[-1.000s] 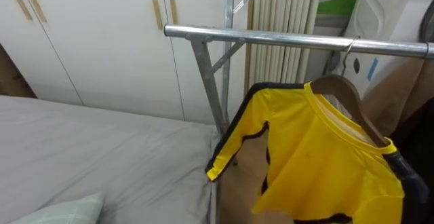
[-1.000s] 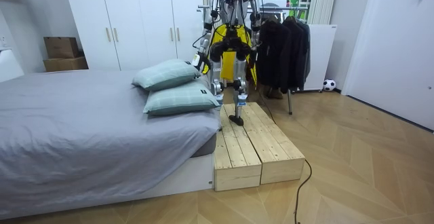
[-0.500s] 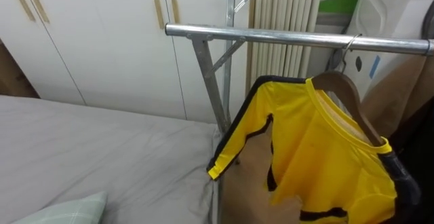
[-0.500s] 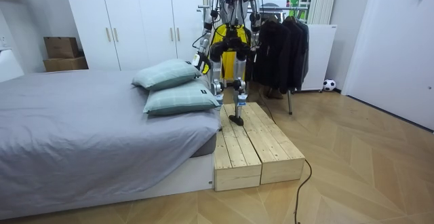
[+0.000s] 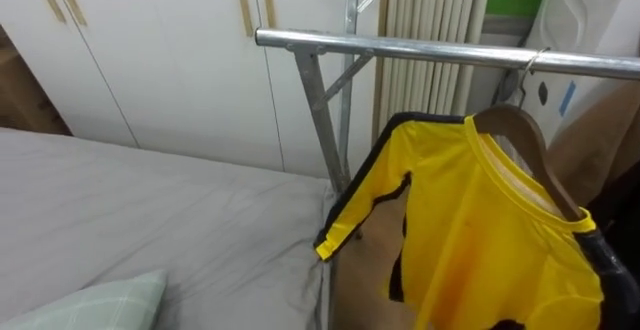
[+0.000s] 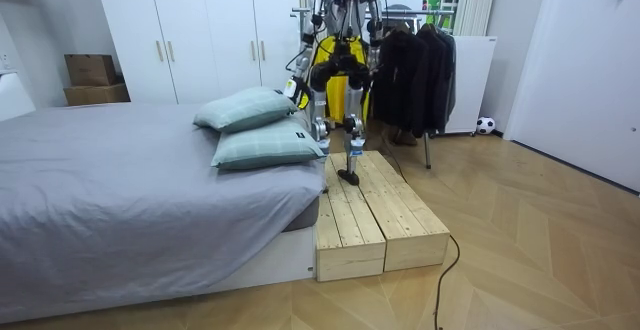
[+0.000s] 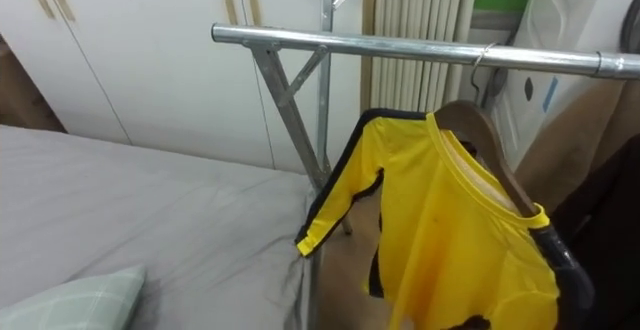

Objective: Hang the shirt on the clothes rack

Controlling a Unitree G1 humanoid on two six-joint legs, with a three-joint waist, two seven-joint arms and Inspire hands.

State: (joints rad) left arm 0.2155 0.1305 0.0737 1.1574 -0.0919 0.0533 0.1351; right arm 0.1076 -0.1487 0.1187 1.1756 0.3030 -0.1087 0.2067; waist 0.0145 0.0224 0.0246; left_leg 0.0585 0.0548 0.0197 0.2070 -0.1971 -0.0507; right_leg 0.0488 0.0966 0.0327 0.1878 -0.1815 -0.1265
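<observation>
A yellow shirt (image 5: 470, 230) with black trim hangs on a wooden hanger (image 5: 522, 135). The hanger's metal hook (image 5: 535, 62) sits over the silver rail (image 5: 400, 48) of the clothes rack. One sleeve droops to the left, and its yellow cuff (image 5: 328, 247) hangs beside the rack's slanted post (image 5: 318, 120). In the room view I stand on a wooden platform (image 6: 370, 215) facing the rack, with the yellow shirt (image 6: 322, 65) in front of me. My hands are too small there to read.
The grey bed (image 5: 150, 210) with a pale green pillow (image 5: 90, 305) lies left of the rack. White wardrobe doors (image 5: 150, 50) stand behind it. Dark clothes (image 6: 420, 70) hang further along the rail, and one dark garment (image 5: 620, 280) touches the shirt's right shoulder.
The eye view has shifted slightly, so the camera moved. The shirt stays on the rail, and its lower part now hangs a little straighter.
</observation>
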